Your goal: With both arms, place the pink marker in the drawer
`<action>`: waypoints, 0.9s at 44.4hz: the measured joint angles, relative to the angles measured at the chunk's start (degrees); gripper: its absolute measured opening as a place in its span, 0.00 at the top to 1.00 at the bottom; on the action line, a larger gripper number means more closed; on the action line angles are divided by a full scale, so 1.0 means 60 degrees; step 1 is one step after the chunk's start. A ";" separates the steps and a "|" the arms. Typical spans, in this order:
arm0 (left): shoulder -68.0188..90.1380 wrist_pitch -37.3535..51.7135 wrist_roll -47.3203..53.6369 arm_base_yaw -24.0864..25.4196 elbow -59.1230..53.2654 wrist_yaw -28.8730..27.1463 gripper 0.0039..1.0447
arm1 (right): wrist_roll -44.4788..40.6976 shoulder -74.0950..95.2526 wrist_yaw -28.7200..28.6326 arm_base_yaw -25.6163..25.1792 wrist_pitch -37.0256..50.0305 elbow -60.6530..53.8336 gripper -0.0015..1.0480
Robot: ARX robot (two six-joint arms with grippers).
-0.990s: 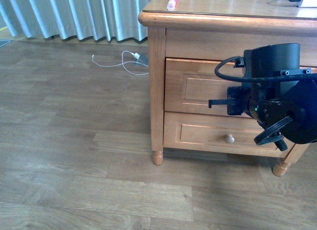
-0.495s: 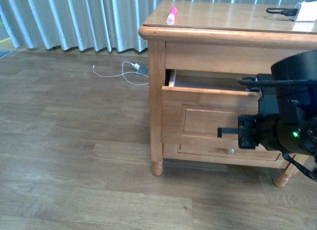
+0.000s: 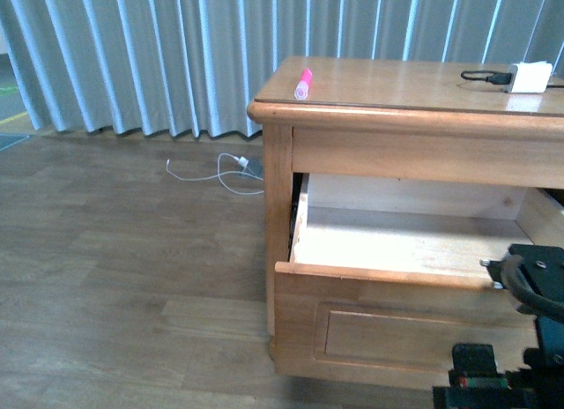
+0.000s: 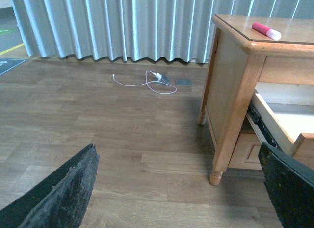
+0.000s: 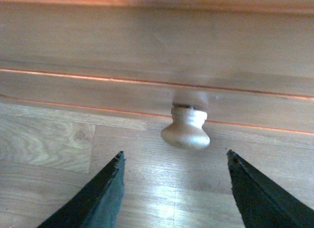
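The pink marker lies on the dresser top near its front left corner, and also shows in the left wrist view. The upper drawer stands pulled far out, its pale inside bare. My right gripper is open, its fingers on either side of a round wooden knob and just short of it, not touching. Black parts of the right arm show at the lower right of the front view. My left gripper is open and empty above the floor, left of the dresser.
A white charger block with a black cable sits on the dresser top at the far right. A white cable and plug lie on the wooden floor by the grey curtain. The dresser leg stands near the left gripper.
The upper drawer has slid from shut to far open. The right arm has drawn back and down, now mostly out of the front view. The marker has not moved on the dresser.
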 joint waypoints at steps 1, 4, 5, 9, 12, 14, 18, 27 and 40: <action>0.0000 0.0000 0.0000 0.0000 0.0000 0.0000 0.06 | 0.0069 -0.0466 -0.0025 -0.0011 -0.0204 -0.0193 0.36; 0.0000 0.0000 0.0000 0.0000 0.0000 0.0000 0.06 | 0.0208 -0.1333 -0.0095 -0.0047 -0.0572 -0.0499 0.27; 0.0000 0.0000 0.0000 0.0000 0.0000 0.0000 0.06 | 0.0259 -0.1687 -0.0149 -0.0073 -0.0729 -0.0608 0.24; 0.0000 0.0000 0.0000 0.0000 0.0000 0.0000 0.06 | 0.0528 -0.3810 -0.0423 -0.0346 -0.1851 -0.1169 0.07; 0.0000 0.0000 0.0000 0.0000 0.0000 0.0000 0.06 | 0.0608 -0.5457 -0.0652 -0.0710 -0.2874 -0.1432 0.09; 0.0000 0.0000 0.0000 0.0000 0.0000 0.0000 0.06 | 0.0612 -0.6288 -0.0823 -0.0943 -0.3406 -0.1494 0.09; 0.0000 0.0000 0.0000 0.0000 0.0000 0.0000 0.06 | 0.0601 -0.8083 -0.1275 -0.1541 -0.4637 -0.1526 0.08; 0.0000 0.0000 0.0000 0.0000 0.0000 0.0000 0.06 | 0.0091 -1.1573 -0.2783 -0.3457 -0.6943 -0.1606 0.08; 0.0000 0.0000 0.0000 0.0000 0.0000 0.0004 0.06 | -0.1333 -1.2881 -0.0958 -0.3049 -0.3891 -0.3075 0.23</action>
